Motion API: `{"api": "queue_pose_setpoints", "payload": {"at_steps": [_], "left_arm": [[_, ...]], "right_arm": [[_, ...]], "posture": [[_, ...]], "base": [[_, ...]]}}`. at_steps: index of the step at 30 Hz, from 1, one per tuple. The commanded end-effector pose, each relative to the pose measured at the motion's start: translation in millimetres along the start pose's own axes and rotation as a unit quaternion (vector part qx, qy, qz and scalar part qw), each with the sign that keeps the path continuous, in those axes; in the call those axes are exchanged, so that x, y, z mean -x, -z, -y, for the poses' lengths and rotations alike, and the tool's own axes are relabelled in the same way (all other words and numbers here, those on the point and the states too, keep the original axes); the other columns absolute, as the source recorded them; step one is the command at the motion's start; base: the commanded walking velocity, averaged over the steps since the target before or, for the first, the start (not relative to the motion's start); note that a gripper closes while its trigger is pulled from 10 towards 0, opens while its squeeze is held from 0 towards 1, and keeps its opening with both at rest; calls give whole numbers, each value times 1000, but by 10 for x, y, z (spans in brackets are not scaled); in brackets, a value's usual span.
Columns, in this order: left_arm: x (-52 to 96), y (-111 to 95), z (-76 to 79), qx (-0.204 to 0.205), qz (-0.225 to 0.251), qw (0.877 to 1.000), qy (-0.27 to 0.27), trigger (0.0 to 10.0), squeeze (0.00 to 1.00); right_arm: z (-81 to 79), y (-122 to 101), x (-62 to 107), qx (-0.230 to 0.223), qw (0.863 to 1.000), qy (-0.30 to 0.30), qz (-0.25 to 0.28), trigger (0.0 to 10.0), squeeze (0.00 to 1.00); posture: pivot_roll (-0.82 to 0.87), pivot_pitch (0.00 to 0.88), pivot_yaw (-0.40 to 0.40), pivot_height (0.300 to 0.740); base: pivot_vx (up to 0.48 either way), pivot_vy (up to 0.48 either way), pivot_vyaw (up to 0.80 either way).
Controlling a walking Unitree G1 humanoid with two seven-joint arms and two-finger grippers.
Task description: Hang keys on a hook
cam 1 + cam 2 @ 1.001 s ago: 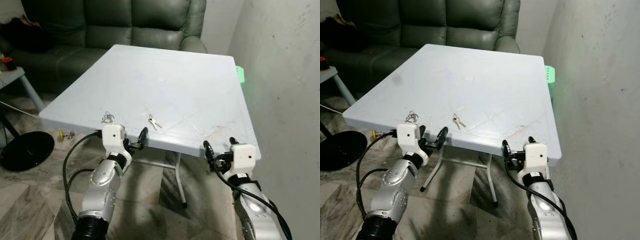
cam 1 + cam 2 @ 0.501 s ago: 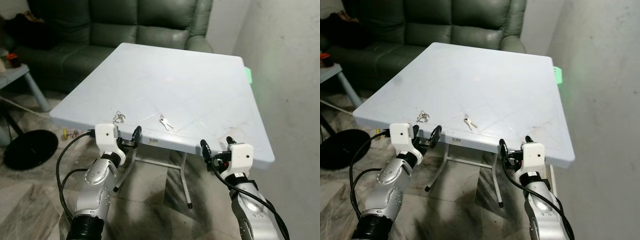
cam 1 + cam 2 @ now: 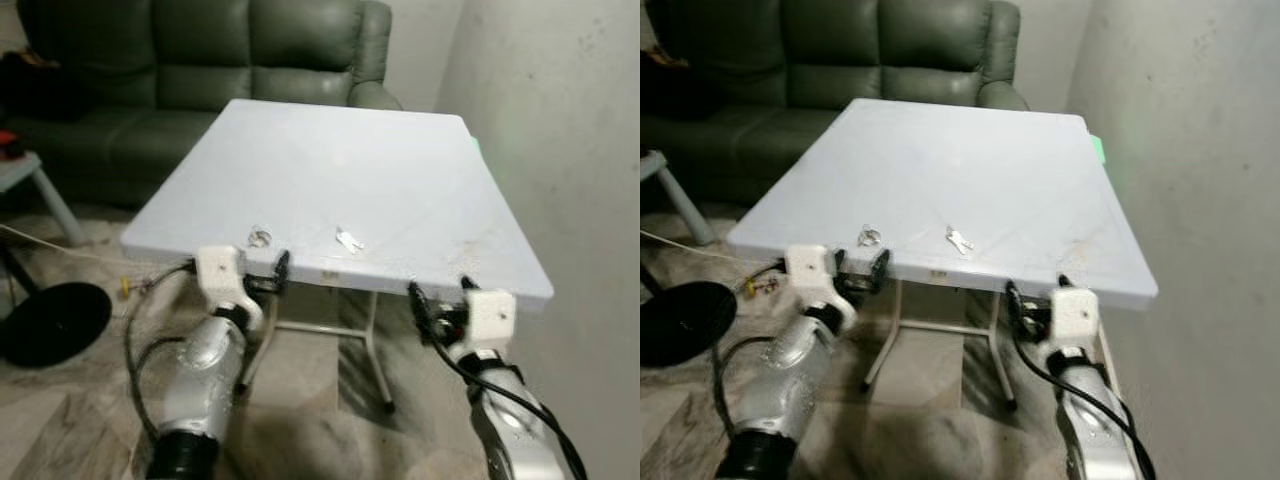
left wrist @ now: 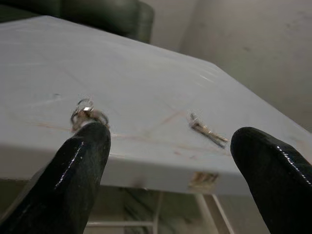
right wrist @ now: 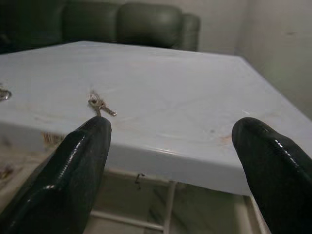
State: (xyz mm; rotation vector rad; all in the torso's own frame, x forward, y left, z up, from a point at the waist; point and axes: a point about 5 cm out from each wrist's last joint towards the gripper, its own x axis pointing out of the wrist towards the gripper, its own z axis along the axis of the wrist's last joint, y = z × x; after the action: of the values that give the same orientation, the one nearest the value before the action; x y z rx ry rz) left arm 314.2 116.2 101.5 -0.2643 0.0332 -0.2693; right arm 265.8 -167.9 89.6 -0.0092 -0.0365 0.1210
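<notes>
Left gripper (image 3: 262, 277): forearm raised from below, held just short of the counter's near edge, level with the slab; jaws released, fingers (image 4: 80, 165) spread wide.
Right gripper (image 3: 437, 300): same raised pose beneath the near right corner, close to the edge without touching; jaws released, wide apart.
Keys (image 3: 349, 239): flat on the counter (image 3: 380, 160) close to the near edge, between the two grippers.
Key ring (image 3: 259, 237): small metal bunch on the counter just beyond the left gripper, apart from the keys.
Sofa (image 3: 190, 60): dark green, behind the counter.
Wall (image 3: 560, 130): pale, to the right.
</notes>
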Motion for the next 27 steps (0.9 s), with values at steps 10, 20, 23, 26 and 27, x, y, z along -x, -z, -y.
{"api": "queue_pose_setpoints", "payload": {"at_steps": [10,20,23,26,27], "left_arm": [[-9,-25,-46,-4,-1,1000,-10,10000,0],[-15,-11,-38,-4,-3,1000,-7,10000,0],[-15,-6,-35,-5,-4,1000,-6,10000,0],[-13,-3,-34,-5,-5,1000,-5,10000,0],[-12,-2,-35,-5,-5,1000,-5,10000,0]], "right_arm": [[-29,-57,-29,-4,1000,-7,10,10000,0],[-36,-56,-22,-2,1000,-10,9,10000,0],[-40,-53,-18,-3,1000,-13,8,10000,0],[-44,-51,-15,-3,1000,-13,8,10000,0],[-45,-51,-14,-3,1000,-13,8,10000,0]], "posture": [[38,0,-54,740],[38,0,-55,740],[39,0,-54,740],[39,0,-53,740],[39,0,-53,740]], "base": [[0,407,0],[0,422,0],[0,425,0],[0,425,0],[0,428,0]]}}
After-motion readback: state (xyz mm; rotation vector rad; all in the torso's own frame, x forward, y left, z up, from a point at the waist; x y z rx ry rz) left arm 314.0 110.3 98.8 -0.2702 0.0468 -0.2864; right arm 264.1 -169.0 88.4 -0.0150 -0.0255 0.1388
